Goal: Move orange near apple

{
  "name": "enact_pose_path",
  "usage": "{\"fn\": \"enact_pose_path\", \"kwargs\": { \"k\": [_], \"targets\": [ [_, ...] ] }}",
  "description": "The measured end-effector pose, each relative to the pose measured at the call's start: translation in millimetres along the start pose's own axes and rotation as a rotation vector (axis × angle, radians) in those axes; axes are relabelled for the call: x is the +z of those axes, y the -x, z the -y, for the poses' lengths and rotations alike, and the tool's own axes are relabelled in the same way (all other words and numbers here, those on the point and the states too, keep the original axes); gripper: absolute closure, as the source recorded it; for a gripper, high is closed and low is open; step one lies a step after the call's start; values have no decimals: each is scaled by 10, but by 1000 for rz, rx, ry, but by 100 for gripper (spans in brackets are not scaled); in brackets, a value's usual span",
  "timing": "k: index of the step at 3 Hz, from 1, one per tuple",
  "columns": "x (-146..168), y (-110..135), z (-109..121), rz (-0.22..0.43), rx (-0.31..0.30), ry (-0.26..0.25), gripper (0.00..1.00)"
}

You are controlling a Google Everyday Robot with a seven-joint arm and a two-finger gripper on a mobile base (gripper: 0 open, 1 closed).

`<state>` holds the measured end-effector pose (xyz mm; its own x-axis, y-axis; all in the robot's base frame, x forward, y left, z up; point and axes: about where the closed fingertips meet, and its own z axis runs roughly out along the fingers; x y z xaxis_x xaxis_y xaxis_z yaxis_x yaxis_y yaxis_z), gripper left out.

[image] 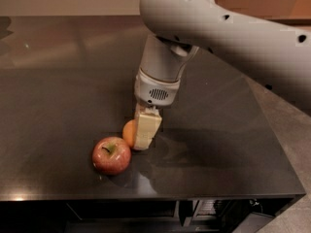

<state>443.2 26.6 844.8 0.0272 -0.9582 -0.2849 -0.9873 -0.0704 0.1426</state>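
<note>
The orange point(128, 132) is a small yellow-orange fruit, low over the dark table point(58, 81) near its front edge. My gripper point(138, 139) reaches down from the grey arm point(218, 28) and is opening around the orange. Its cream near finger point(146, 129) covers the orange's right side, and the far finger is hidden. The red apple point(112, 155), with a yellow-green patch at its stem, sits on the table just left of and in front of the orange, almost touching it.
The table's front edge point(146, 195) runs just below the apple, and its right edge point(272, 130) slants away beside a grey floor. Dark gear shows under the table at the bottom.
</note>
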Motion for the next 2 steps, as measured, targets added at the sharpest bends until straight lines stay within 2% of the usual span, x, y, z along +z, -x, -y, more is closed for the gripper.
{"fn": "enact_pose_path", "kwargs": {
  "k": [2],
  "targets": [
    [2, -3, 1, -5, 2, 2, 36]
  ]
}}
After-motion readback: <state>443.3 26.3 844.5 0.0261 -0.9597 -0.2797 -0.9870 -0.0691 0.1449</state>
